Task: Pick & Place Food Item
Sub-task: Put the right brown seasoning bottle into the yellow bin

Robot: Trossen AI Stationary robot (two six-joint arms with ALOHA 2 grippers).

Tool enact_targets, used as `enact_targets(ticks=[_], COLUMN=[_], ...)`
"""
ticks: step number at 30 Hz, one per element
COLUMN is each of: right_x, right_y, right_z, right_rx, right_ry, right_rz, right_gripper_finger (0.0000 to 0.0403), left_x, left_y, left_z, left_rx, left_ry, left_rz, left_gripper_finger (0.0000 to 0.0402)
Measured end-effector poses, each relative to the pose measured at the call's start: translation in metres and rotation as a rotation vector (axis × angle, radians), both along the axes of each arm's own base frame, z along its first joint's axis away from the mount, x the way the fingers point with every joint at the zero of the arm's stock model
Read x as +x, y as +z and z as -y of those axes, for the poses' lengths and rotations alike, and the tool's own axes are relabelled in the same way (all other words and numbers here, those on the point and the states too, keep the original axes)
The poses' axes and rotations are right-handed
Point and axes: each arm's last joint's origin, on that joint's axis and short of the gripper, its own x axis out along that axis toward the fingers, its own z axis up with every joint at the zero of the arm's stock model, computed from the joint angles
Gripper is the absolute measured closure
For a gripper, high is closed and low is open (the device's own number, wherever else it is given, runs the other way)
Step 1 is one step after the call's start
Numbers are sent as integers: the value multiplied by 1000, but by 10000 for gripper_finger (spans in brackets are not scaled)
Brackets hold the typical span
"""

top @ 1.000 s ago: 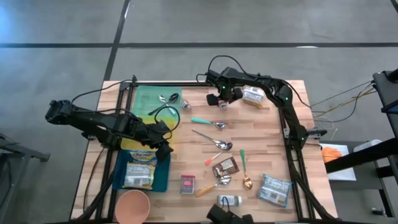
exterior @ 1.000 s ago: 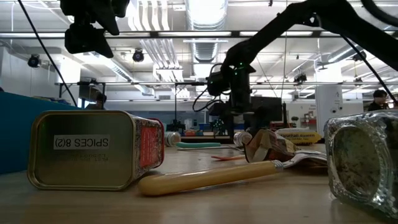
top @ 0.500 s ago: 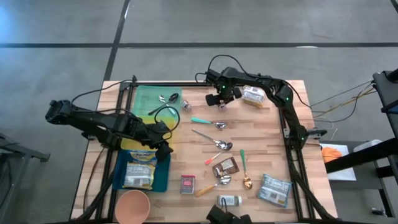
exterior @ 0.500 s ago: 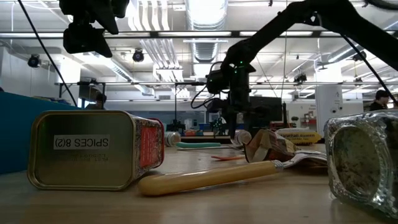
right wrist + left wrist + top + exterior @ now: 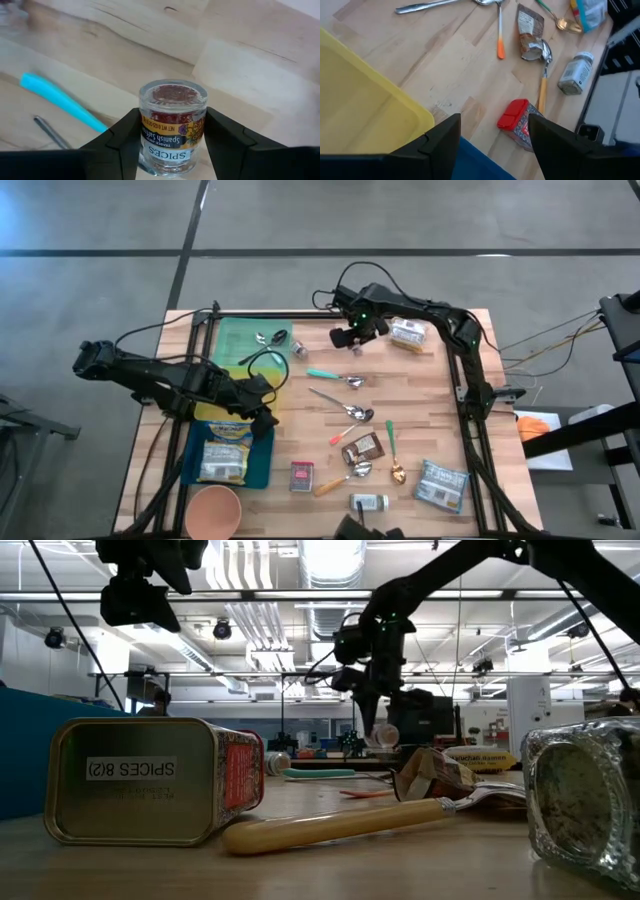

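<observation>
A small glass jar of saffron [image 5: 172,127] with a "SPICES" label hangs above the far middle of the table, with my right gripper [image 5: 354,338] shut on it. The low view shows the jar [image 5: 383,733] below the fingers, off the wood. My left gripper [image 5: 492,145] stands open over the near edge of a yellow tray [image 5: 365,100], at the table's left, with nothing between its fingers. My right gripper pinches the jar's labelled side walls [image 5: 142,132] between its two fingers, one on each side. The fingers come from above, pointing down. The jar is lifted clear of the table, and its round glass end with the red saffron [image 5: 172,95] is in plain view.
Below the jar lies a teal-handled spoon [image 5: 335,376]. More spoons, a brown packet [image 5: 363,448], a red spice tin [image 5: 302,476], a glass bottle [image 5: 368,502] and white packets [image 5: 442,483] are spread over the table's middle and right. A green tray [image 5: 235,340] and a pink bowl [image 5: 213,510] stand left.
My right gripper has risen from the table with the saffron jar, which stood on the wood before and now hangs clear of it. It has also gone a little toward the table's far edge.
</observation>
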Motion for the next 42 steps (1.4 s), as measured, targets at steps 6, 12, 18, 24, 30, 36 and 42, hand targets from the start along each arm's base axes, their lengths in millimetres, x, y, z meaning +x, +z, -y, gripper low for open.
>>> enact_targets(ticks=[6, 12, 18, 24, 30, 36, 42], right_x=[3, 6, 11, 17, 17, 25, 29], right_y=[28, 65, 107, 147, 180, 196, 197], right_z=[-3, -13, -29, -43, -55, -69, -77], right_rx=[-69, -113, -148, -95, -57, -12, -27], right_ry=[-3, -19, -37, -26, -54, -79, -106], right_rz=[142, 342, 591, 884, 1089, 1227, 1232], right_gripper_finger=[230, 230, 230, 230, 230, 230, 230], left_x=[1, 2, 9, 23, 39, 53, 58], left_y=[1, 1, 4, 7, 11, 18, 33], left_z=[-5, -12, -17, -18, -22, -31, -34], left_rx=[85, 137, 436, 771, 1057, 1124, 1087], left_ry=[204, 540, 607, 546, 593, 649, 685], left_rz=[41, 144, 301, 328, 273, 291, 404], left_gripper_finger=[165, 165, 165, 165, 165, 165, 165])
